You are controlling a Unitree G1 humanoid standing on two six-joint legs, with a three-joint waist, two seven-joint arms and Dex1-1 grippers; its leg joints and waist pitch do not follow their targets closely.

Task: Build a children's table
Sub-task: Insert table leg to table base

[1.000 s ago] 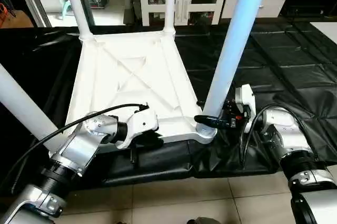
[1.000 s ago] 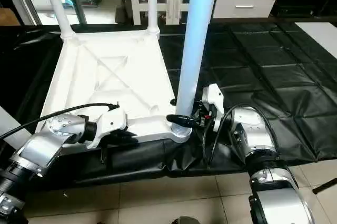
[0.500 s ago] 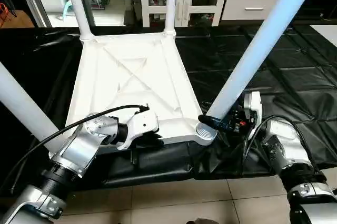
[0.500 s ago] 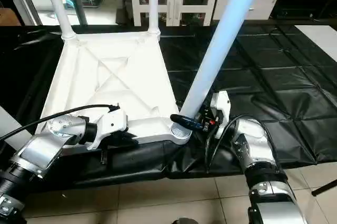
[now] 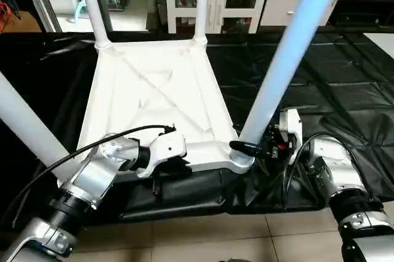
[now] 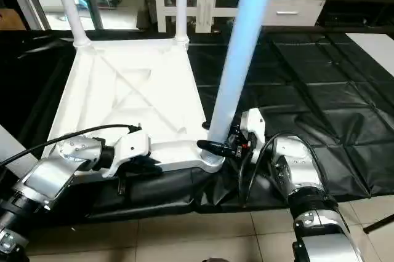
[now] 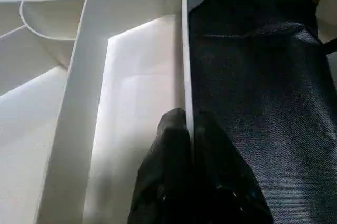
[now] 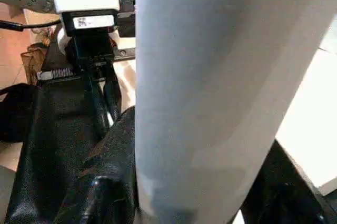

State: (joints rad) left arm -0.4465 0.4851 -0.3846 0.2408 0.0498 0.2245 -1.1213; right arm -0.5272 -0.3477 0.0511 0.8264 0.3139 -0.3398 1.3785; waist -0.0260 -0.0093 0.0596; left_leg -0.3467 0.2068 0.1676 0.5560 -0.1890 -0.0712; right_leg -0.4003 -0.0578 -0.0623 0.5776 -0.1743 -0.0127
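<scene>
You're on the last leg: the white plastic square table top [image 5: 157,99] lies underside-up on the black floor mat [image 5: 332,77], w/ the right gripper [image 5: 251,147] clasping the long white tapered tube leg [image 5: 280,68] just above the near-right round corner socket [image 5: 240,162], leg leaning a bit. Left gripper [image 7: 190,129] pinches the top's near edge wall, jaws nearly closed. Next, prob. straighten the leg and press it home while the left steadies the top.

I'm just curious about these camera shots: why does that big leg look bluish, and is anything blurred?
In the left eye view, the near leg held by the right claw reads pale blue beside the white table top; the cause isn't visible. In the right wrist view, that leg sits close and looks soft. In the left wrist view, the left claw looks slightly blurred.
</scene>
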